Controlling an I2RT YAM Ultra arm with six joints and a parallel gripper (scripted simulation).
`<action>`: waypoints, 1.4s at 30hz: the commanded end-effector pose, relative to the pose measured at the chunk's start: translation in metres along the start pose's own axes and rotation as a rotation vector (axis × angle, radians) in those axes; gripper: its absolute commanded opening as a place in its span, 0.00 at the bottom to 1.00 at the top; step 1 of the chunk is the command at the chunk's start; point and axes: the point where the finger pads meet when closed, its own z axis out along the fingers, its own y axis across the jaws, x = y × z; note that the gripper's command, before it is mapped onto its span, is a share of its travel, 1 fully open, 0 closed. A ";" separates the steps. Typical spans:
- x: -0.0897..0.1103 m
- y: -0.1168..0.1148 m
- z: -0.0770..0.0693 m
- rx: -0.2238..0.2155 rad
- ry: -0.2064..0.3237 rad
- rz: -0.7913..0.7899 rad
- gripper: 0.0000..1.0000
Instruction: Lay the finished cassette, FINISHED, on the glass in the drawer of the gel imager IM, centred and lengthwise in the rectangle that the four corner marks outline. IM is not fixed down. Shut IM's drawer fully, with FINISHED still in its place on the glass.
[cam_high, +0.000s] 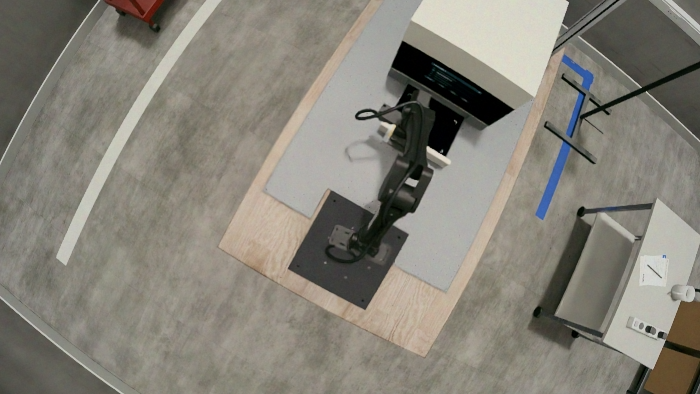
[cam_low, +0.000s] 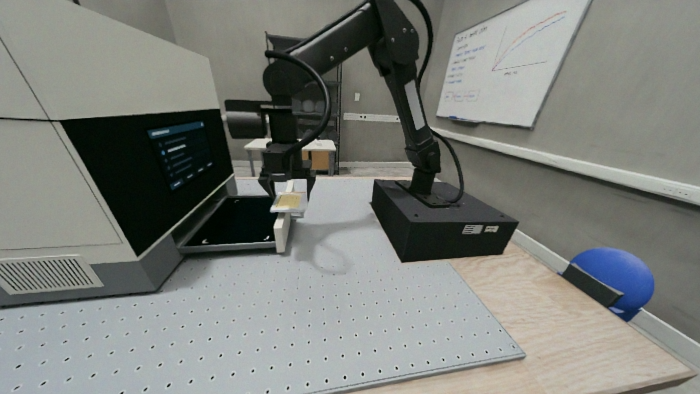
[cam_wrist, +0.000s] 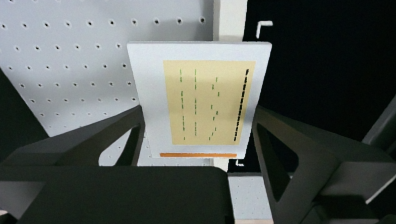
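My gripper (cam_wrist: 198, 111) is shut on the cassette FINISHED (cam_wrist: 202, 100), a white plate with a yellow gel window, dark bands and an orange stripe at its near end. It holds the cassette level in the air above the white front panel (cam_low: 281, 232) of the open drawer; the cassette also shows in the exterior view (cam_low: 289, 202). The imager IM (cam_low: 100, 135) is a beige box with a dark screen. Its drawer is pulled out, showing black glass (cam_low: 235, 220) with white corner marks (cam_wrist: 263, 27). In the wrist view the cassette straddles the drawer front, only its right edge over the glass.
The grey perforated mat (cam_low: 250, 310) covers the wooden table. My black base block (cam_low: 440, 220) stands to the right of the drawer. A blue rounded object (cam_low: 612, 280) sits at the table's right edge.
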 end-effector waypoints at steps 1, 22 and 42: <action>0.019 -0.013 -0.008 0.014 0.001 -0.025 0.00; 0.051 -0.031 -0.016 0.036 -0.012 -0.044 0.00; 0.056 -0.032 -0.016 0.036 -0.013 -0.031 0.00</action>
